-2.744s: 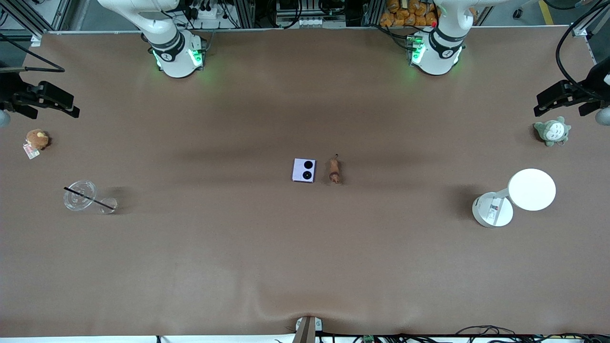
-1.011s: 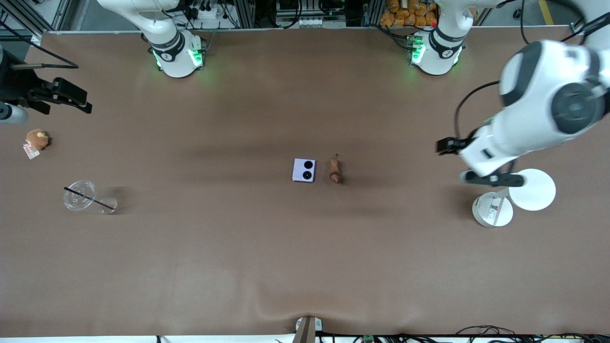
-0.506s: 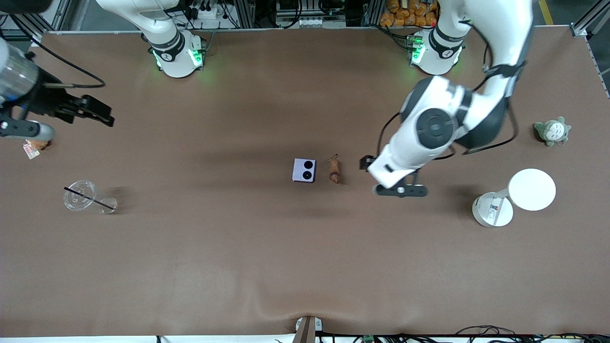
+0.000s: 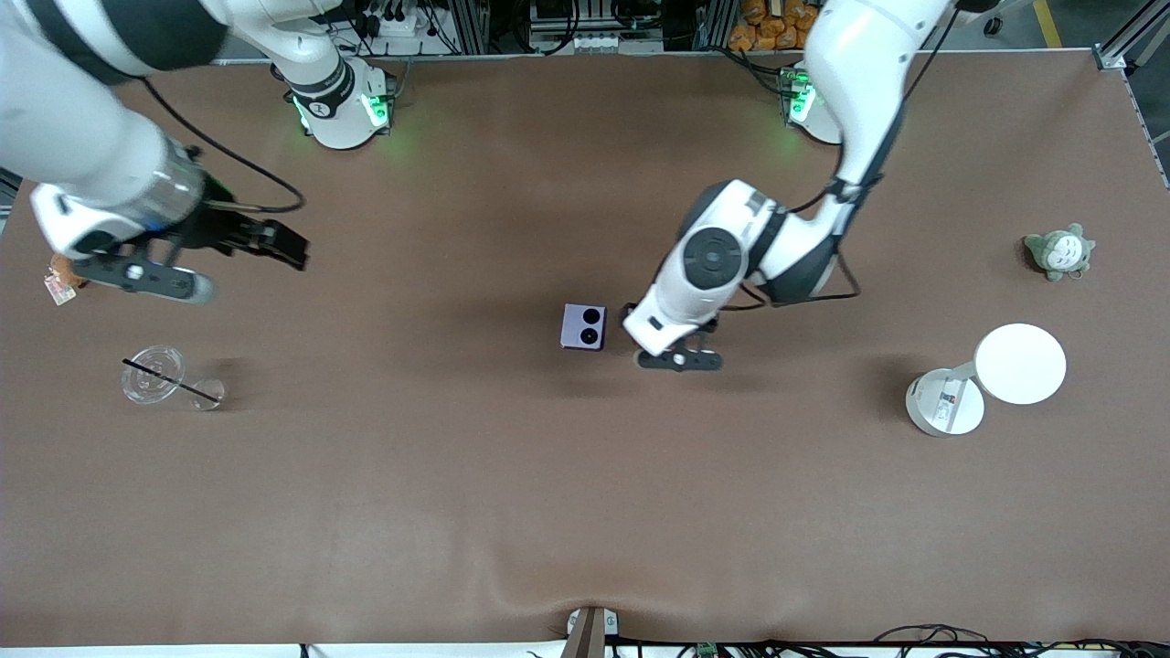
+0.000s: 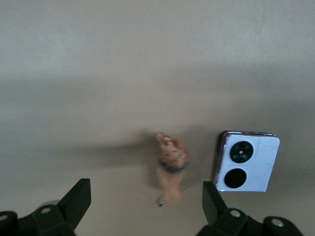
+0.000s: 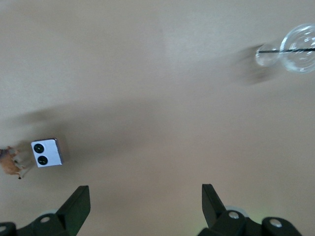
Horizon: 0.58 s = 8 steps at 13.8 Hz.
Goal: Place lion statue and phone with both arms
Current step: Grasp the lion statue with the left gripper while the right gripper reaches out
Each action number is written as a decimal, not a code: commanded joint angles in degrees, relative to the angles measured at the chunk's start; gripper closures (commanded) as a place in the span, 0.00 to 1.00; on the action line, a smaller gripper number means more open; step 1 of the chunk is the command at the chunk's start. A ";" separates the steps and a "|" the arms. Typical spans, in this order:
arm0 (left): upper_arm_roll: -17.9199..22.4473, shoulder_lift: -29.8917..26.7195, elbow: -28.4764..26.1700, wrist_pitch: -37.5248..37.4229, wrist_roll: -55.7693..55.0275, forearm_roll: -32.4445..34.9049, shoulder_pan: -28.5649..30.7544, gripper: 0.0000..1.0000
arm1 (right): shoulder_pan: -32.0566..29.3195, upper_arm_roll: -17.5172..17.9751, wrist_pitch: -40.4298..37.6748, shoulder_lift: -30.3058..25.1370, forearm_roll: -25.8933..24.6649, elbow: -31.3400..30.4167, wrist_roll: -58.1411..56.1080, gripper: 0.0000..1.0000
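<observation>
The lavender phone (image 4: 583, 326) lies folded at the table's middle, its two black camera circles up. It also shows in the left wrist view (image 5: 246, 161) and the right wrist view (image 6: 47, 153). The reddish-brown lion statue (image 5: 171, 169) stands beside the phone toward the left arm's end; in the front view the left arm's hand hides it, and it also shows in the right wrist view (image 6: 10, 162). My left gripper (image 5: 145, 201) is open and empty over the lion. My right gripper (image 4: 288, 247) is open and empty, over bare table toward the right arm's end, well away from the phone.
A clear cup with a black straw (image 4: 154, 375) stands toward the right arm's end. A grey-green plush toy (image 4: 1058, 251) and a white lamp (image 4: 1019, 363) are toward the left arm's end.
My left arm has swung in from the table's end to over the lion, which it now covers in the front view. My right arm has moved in toward the middle.
</observation>
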 commanded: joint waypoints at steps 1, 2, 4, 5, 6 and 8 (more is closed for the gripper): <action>0.44 0.61 -0.26 1.70 -2.35 1.06 -1.00 0.00 | 2.42 -0.51 1.77 2.11 0.32 0.44 3.64 0.00; 0.44 1.83 -0.26 3.36 -2.70 1.06 -1.27 0.00 | 2.60 -0.51 2.39 2.64 0.24 0.53 4.08 0.00; 0.44 3.50 -0.18 6.43 -2.70 1.06 -1.36 0.01 | 2.95 -0.51 3.18 3.00 0.15 0.53 4.61 0.00; 0.61 4.56 -0.18 8.02 -2.70 1.14 -1.53 0.02 | 2.95 -0.51 3.36 3.08 0.24 0.53 4.61 0.00; 0.70 5.53 -0.09 8.73 -2.70 2.02 -1.62 0.03 | 2.95 -0.51 3.62 3.17 0.41 0.53 4.70 0.00; 0.79 5.89 -0.09 9.00 -2.79 4.65 -1.54 0.34 | 3.04 -0.51 4.15 3.61 0.59 0.62 5.31 0.00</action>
